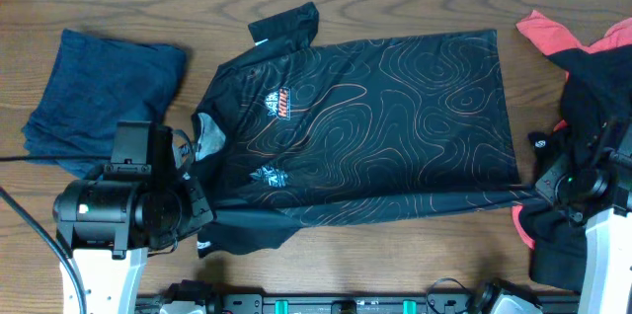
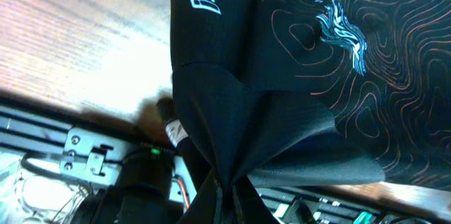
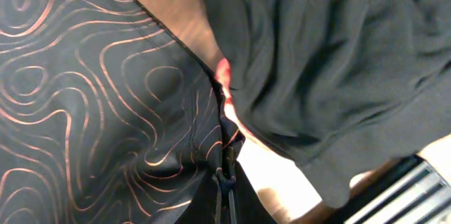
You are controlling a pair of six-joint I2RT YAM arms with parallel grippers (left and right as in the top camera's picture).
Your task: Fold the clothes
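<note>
Pinched at both lower corners

The black jersey [image 1: 385,126] lies spread across the frame's centre. At lower left the left gripper [image 2: 227,192] is clamped on its bunched fabric; at lower right the right gripper [image 3: 227,185] is clamped on its hem

Brown wood-grain table [image 1: 415,260]

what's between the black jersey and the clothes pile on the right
Overhead view: mostly a bare strip of wooden table separates the jersey from the pile.
</note>
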